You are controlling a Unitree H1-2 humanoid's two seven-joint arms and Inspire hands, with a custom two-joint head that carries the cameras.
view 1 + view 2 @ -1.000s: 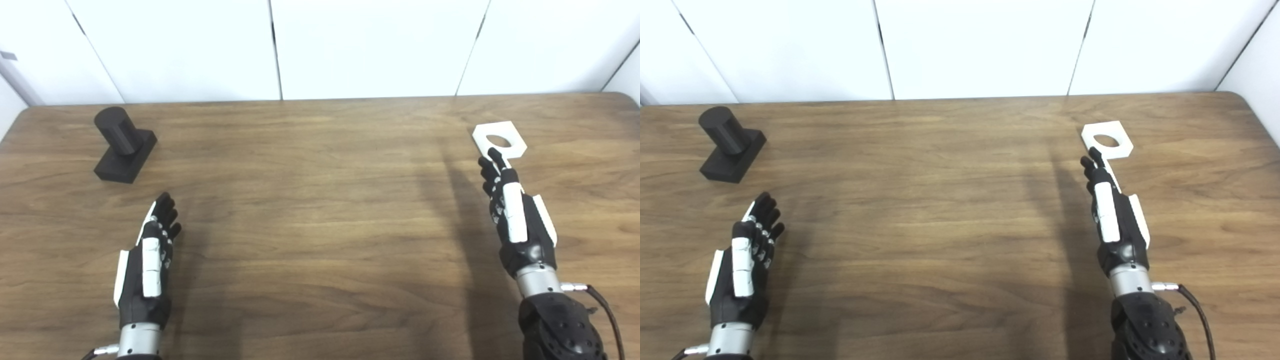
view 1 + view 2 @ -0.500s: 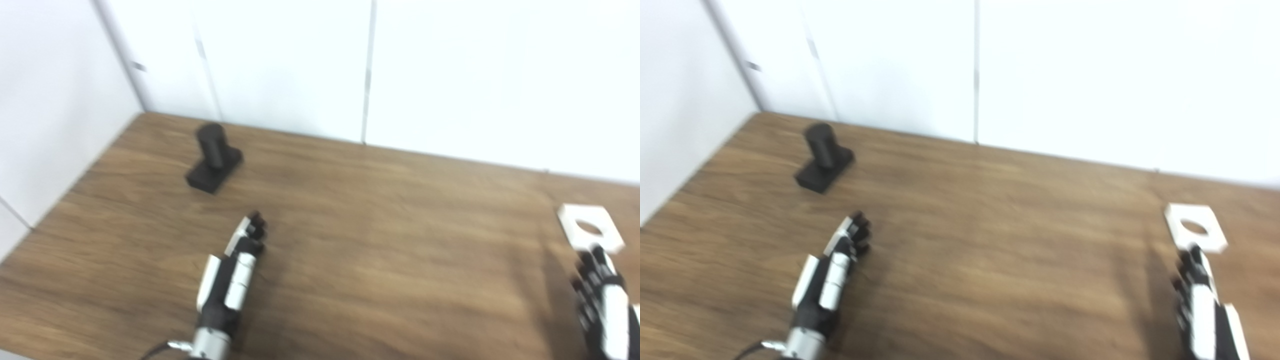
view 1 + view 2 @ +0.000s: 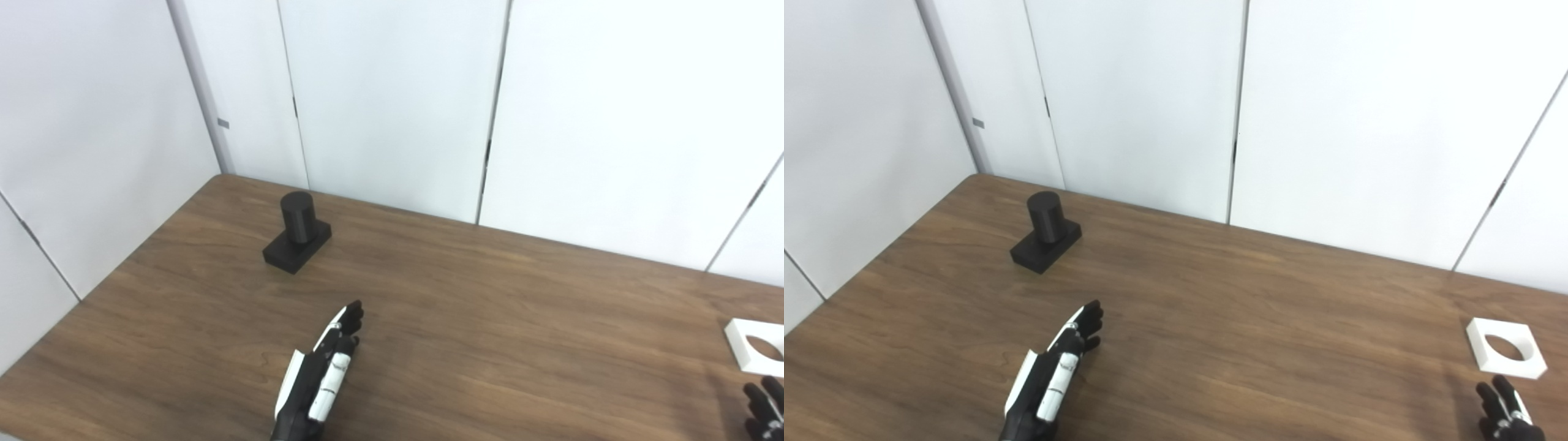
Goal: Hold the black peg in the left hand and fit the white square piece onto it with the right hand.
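The black peg, a cylinder on a square base, stands upright on the wooden table at the far left. My left hand is open and empty, fingers pointing up-table, well short of the peg and to its right. The white square piece with a round hole lies flat at the right edge of the view. My right hand shows only its fingertips at the bottom right corner, spread apart and just short of the white piece, holding nothing.
White wall panels stand behind the table and along its left side. The table's left edge runs diagonally toward the front.
The camera has swung left and up, so the whole picture has shifted right and down. Both hands stay open and empty; I see no move of the peg or the white piece.
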